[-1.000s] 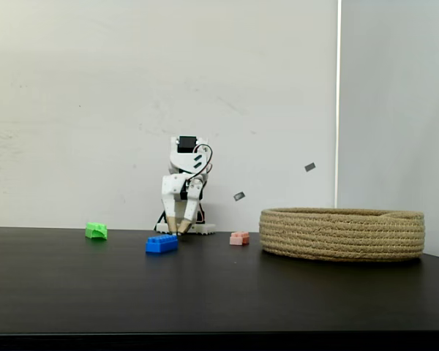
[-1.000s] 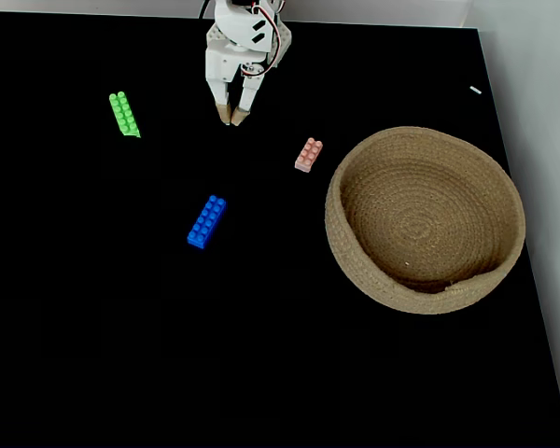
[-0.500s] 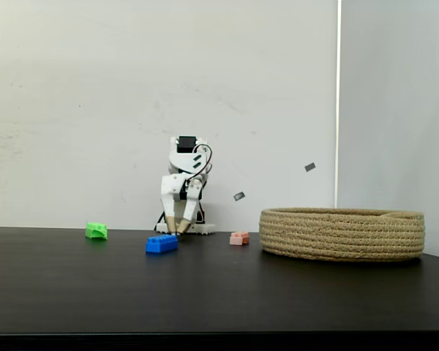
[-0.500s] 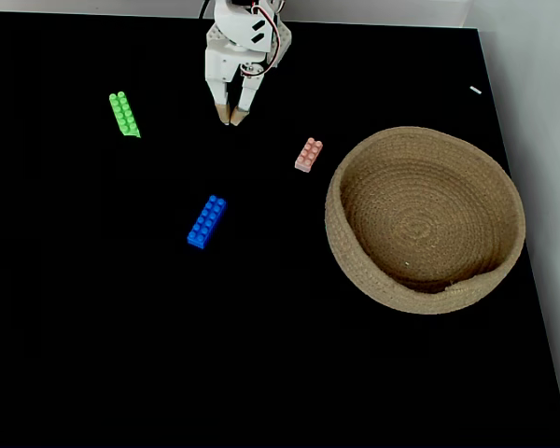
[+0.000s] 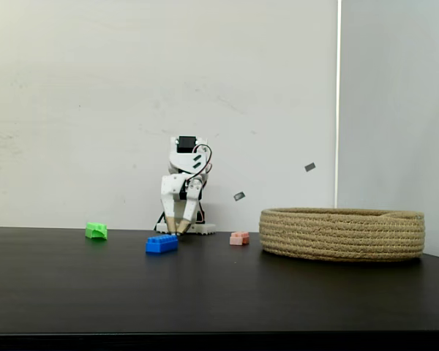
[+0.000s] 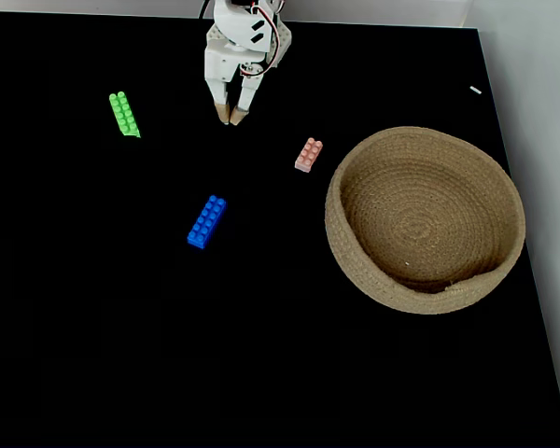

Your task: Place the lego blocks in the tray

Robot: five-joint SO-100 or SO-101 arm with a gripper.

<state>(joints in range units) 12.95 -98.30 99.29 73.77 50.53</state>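
Gripper (image 6: 231,119) hanging near table's (image 6: 93,355) far edge, fingertips nearly together, holding nothing; approaching blue brick (image 6: 206,221) needing opening across its narrow sides.

My arm is folded compactly over its base, wrist bent down so my tool (image 6: 231,119) points at the counter (image 6: 93,308). The tan fingertips (image 5: 171,227) sit close together, apparently shut with nothing between them, though the side view is too small to confirm.
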